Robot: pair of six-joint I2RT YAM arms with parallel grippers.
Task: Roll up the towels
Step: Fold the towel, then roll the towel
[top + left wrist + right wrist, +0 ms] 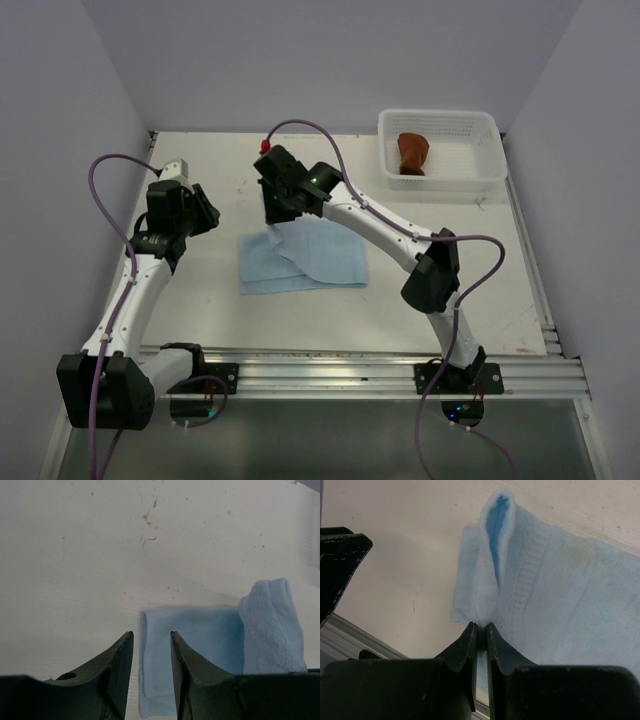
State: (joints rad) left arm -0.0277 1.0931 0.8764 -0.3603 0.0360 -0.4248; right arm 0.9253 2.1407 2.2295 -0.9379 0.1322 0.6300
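Note:
A light blue towel [305,258] lies folded in the middle of the table. My right gripper [277,215] is shut on its far left corner and holds that part lifted in a fold; the pinched cloth [492,580] shows between the closed fingers [481,627]. My left gripper [205,212] is open and empty, above the bare table left of the towel. In the left wrist view the towel [200,645] lies beyond the fingertips [150,636], with the raised fold at the right [272,625].
A white plastic basket [440,150] stands at the far right with a brown rolled towel [412,153] inside. An aluminium rail [350,375] runs along the near edge. Walls close in on the left and right.

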